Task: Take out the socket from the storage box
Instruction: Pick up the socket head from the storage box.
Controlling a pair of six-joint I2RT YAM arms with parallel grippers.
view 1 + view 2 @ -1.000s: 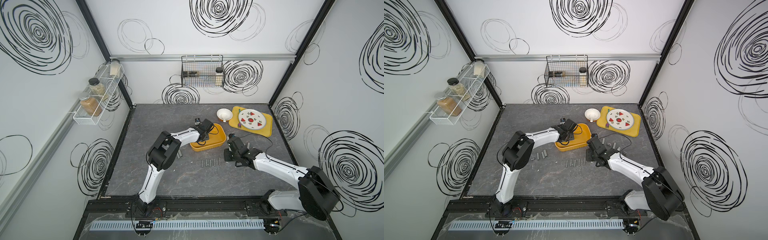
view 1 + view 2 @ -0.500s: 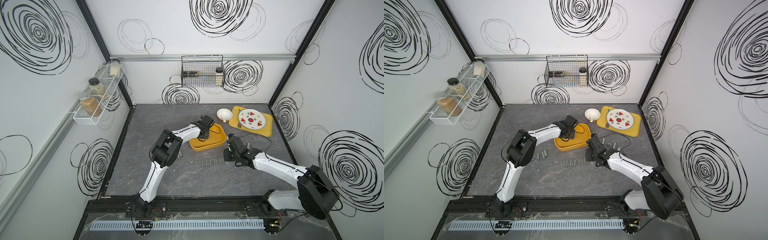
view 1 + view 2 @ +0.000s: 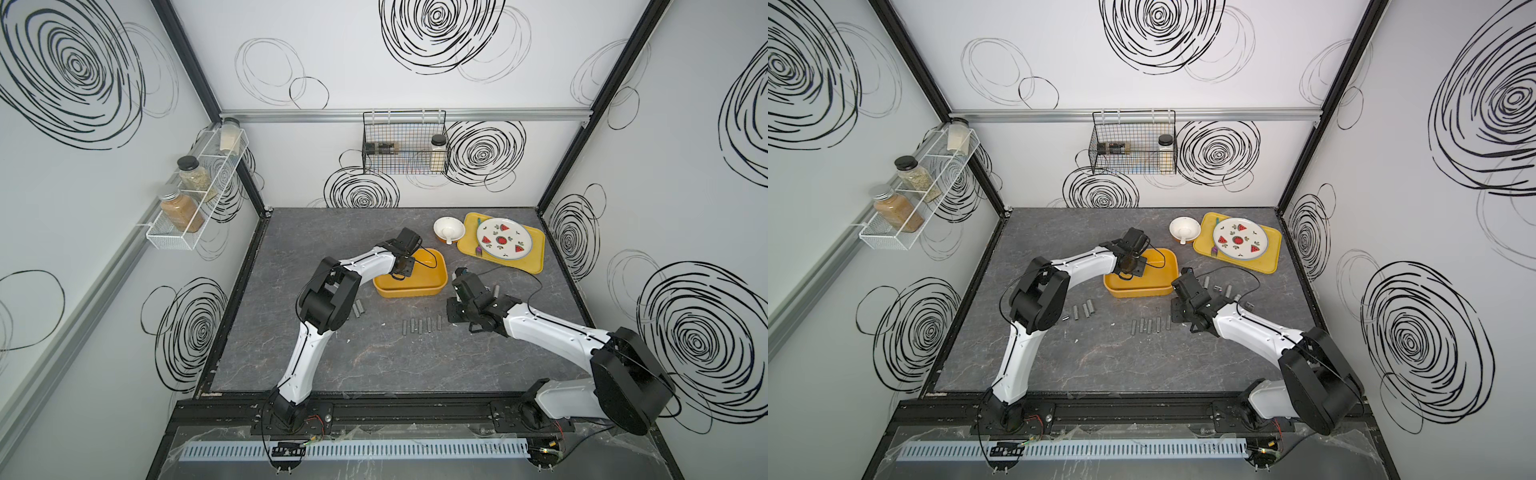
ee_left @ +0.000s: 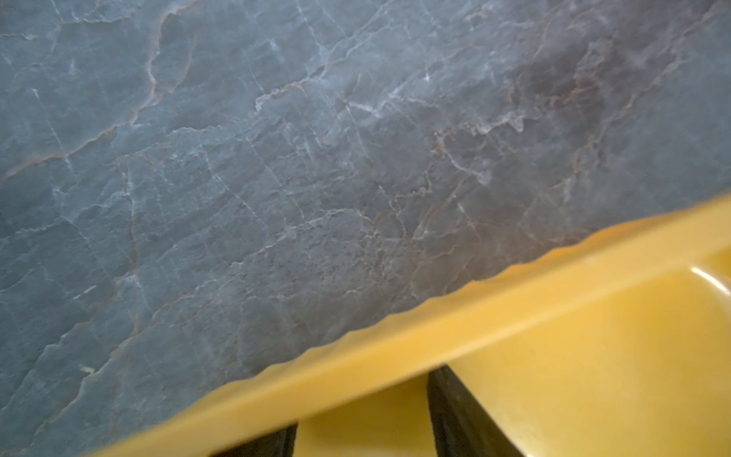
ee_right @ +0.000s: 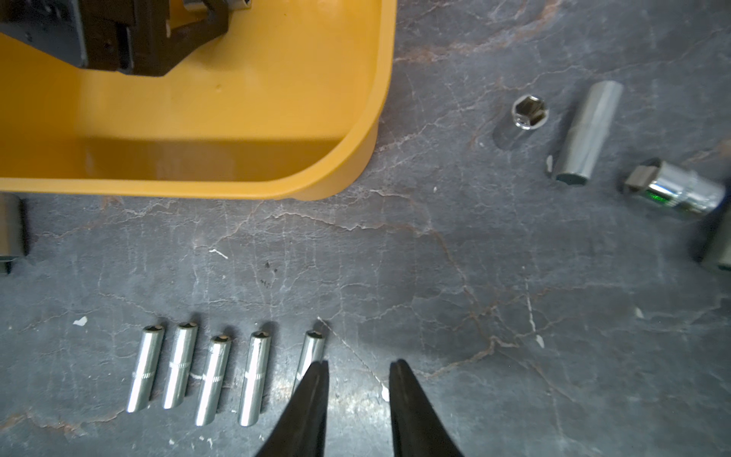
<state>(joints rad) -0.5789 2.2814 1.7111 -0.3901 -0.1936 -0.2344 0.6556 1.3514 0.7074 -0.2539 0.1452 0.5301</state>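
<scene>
- Left gripper (image 4: pixel 358 407): fingers (image 4: pixel 455 415) apart, tips hidden behind the rim of the deep yellow-orange plastic storage box (image 3: pixel 411 289); you can't tell if they pinch anything.
- Shiny silver socket (image 5: pixel 215 3), probably, at that gripper inside the box, top left edge.
- Right gripper (image 5: pixel 358 370): fingers slightly spread, empty.
- Five slim steel sockets (image 5: pixel 205 376) lie out on the table, lower left; likely only one left.
</scene>
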